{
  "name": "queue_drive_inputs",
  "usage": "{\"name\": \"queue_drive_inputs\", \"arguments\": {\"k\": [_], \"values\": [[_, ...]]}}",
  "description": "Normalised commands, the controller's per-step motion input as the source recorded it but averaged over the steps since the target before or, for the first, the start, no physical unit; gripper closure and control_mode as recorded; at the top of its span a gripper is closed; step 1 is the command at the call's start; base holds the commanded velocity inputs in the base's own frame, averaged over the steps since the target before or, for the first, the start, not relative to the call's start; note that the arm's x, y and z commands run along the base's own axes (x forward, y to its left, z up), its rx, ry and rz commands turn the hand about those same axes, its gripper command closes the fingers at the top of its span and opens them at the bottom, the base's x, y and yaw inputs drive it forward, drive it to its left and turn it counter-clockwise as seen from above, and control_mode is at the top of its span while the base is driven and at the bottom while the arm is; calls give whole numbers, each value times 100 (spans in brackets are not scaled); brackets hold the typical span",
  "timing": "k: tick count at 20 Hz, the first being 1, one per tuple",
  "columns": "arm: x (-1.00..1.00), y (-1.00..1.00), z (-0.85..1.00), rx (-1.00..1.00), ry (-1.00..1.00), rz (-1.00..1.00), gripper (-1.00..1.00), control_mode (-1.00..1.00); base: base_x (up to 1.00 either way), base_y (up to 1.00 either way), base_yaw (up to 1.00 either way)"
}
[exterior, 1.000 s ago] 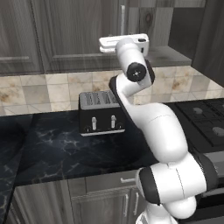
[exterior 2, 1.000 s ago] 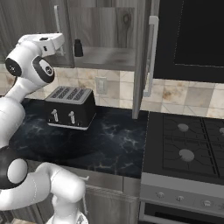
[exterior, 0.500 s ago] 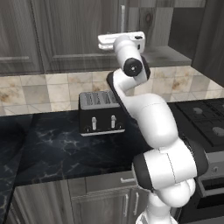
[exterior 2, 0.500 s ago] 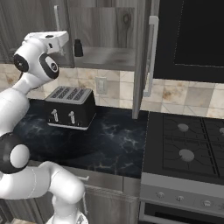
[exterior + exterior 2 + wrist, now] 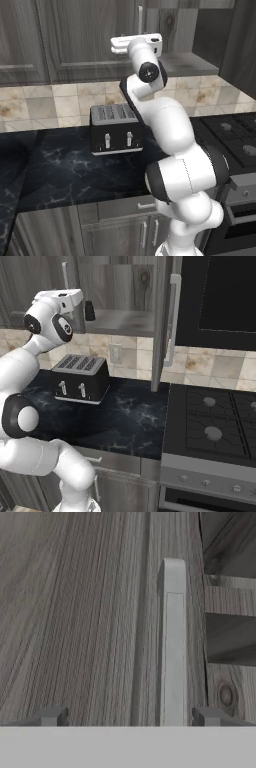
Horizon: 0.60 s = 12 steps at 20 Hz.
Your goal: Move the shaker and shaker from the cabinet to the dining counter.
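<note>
On the left, a black four-slot toaster (image 5: 116, 129) sits on the black marble worktop (image 5: 60, 175) with white veins, under the beige wall tiles. Above it hangs the dark grey-brown wooden wall cabinet (image 5: 125, 286), and the white robot arm reaches up to it. The hand's two small dark fingers (image 5: 52, 716) are spread wide, and they point at the closed wooden door, with its slim silver bar handle (image 5: 173, 642) between them. Further right, the other cabinet door (image 5: 161, 321) stands open, and a tiny black shaker (image 5: 89, 310) stands upright on the grey shelf (image 5: 125, 323) inside, just beside the hand. I cannot see the white shaker from here. I think the arm is lining up to grip the closed door's handle and open it. To do this well, it should keep the fingers wide, slide in with one on either side of the handle, close gently around it, and pull the door open.
</note>
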Motion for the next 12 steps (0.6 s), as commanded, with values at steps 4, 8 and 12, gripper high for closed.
{"name": "queue_drive_inputs", "arguments": {"k": [4,8,12], "values": [[71,2,0,0,3,0,-100,-100,0,0,0],[83,14,0,0,11,0,-100,-100,0,0,0],[79,48,0,0,24,3,100,-100,0,0,0]]}}
